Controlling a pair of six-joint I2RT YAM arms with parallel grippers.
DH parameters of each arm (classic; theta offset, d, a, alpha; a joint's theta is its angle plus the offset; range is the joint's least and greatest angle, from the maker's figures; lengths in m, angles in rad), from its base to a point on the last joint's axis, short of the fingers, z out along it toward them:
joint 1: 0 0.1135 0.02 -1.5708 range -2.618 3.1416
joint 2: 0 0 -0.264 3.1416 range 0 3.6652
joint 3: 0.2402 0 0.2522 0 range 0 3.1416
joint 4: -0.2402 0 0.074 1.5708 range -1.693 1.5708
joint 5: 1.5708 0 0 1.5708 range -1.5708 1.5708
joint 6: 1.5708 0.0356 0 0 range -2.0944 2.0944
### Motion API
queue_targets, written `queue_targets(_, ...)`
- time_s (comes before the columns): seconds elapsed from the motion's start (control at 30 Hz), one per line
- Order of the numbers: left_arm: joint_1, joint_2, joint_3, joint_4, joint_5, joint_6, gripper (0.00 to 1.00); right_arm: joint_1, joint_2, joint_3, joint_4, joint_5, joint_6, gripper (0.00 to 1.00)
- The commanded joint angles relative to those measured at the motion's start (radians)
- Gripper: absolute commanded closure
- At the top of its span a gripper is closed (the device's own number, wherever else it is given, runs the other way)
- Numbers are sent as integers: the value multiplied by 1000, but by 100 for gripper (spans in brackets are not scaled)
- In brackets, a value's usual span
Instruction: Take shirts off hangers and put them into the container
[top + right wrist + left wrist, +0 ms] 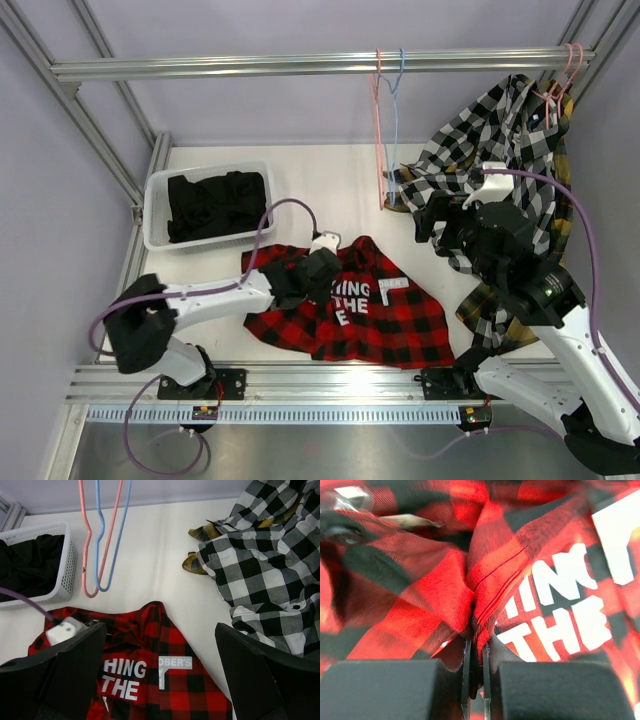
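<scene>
Left hand (475, 645): we see it pinched nearly closed on a fold of the red shirt (375, 310), with the arm stretched low along the surface (300, 170).
Red shirt: off its hanger and spread on the surface near us, not yet in the basket.
Right hand (160, 630): wide and holding nothing, it hovers above the surface beside the check shirt (490, 130).
Basket (155, 205): far left, with the black shirt (215, 205) lying inside.
Empty hangers (387, 130): one pink and one blue, on the rail (250, 68).
Left to do: we judge one of four done. The check shirt and yellow shirt (566, 200) hang at far right.
</scene>
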Motion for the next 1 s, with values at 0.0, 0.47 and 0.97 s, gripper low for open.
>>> queue_targets(0.0,2,-228,110,-179,-128,43,100,-5,7,12,18,-13,-29,0)
queue_targets(0.47,594,-493,496,-517,-71,284,100,-5,62,116,24,-46,-100,1)
queue_targets(0.97,993,99,598,-339,226,253,100,-5,60,75,37,-72,-121,1)
